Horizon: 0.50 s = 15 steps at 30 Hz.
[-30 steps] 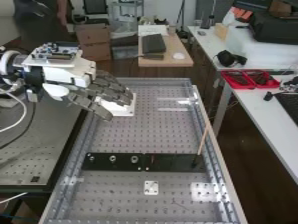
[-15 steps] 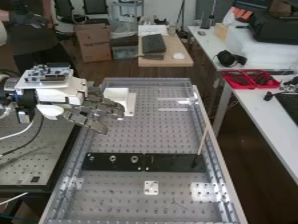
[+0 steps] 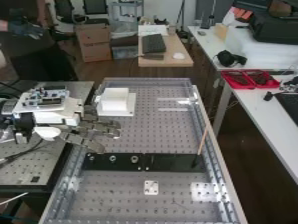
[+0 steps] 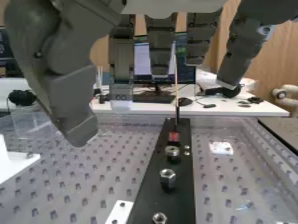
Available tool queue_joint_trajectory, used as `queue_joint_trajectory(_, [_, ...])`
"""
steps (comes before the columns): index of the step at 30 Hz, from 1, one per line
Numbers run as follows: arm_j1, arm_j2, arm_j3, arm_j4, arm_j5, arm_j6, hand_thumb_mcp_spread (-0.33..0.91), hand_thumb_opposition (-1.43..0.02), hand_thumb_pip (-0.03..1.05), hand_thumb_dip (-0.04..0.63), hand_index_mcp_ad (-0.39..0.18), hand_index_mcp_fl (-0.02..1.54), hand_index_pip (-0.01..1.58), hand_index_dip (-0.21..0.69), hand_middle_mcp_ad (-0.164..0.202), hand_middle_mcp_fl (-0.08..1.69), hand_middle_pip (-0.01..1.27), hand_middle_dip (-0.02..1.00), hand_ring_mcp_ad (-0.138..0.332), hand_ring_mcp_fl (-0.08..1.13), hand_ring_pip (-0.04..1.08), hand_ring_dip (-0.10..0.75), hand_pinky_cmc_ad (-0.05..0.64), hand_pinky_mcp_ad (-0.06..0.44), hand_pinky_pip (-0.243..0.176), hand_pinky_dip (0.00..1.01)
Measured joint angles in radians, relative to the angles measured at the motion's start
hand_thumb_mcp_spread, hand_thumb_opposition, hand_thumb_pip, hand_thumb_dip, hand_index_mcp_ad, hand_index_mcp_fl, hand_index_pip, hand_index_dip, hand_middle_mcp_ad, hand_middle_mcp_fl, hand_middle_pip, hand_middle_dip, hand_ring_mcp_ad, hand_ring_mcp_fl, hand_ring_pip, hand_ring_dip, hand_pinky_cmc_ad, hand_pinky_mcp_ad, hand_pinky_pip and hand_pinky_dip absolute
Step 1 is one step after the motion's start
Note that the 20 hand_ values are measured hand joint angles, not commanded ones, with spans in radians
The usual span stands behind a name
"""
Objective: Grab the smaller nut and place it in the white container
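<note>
"What does the perforated surface (image 3: 143,135) carry?"

"A black strip (image 3: 173,163), side to side. The smaller nut (image 4: 159,218) is probably the one nearest its left end in the high view; the slant makes size hard to judge."

"And the fingers (image 3: 86,142)?"

"Open and empty, over the surface's left edge. I'd centre them above that nut, pinch it squarely, then lift straight up to spare the larger nuts (image 4: 167,176)."

"Then?"

"The white container (image 3: 115,98), by the far left corner. Release low."
</note>
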Motion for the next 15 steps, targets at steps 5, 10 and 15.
queue_joint_trajectory(5, [-0.019,-0.029,-0.011,0.043,-0.005,-0.024,0.38,-0.84,0.7,0.194,-0.117,0.01,1.51,0.051,0.075,0.09,0.13,0.22,0.164,0.0,0.13,0.087,0.394,0.328,-0.101,0.56])
queue_joint_trajectory(10, [-0.034,-0.056,-0.029,0.108,-0.02,-0.037,0.38,-0.84,0.7,0.211,-0.117,0.01,1.56,0.079,0.073,0.06,0.13,0.22,0.164,0.0,0.13,0.087,0.394,0.326,-0.101,0.56])
queue_joint_trajectory(15, [-0.051,-0.084,-0.03,0.14,-0.043,-0.043,0.38,-0.84,0.7,0.211,-0.119,0.02,1.56,0.079,0.07,0.07,0.13,0.22,0.164,0.0,0.14,0.087,0.394,0.328,-0.101,0.54])
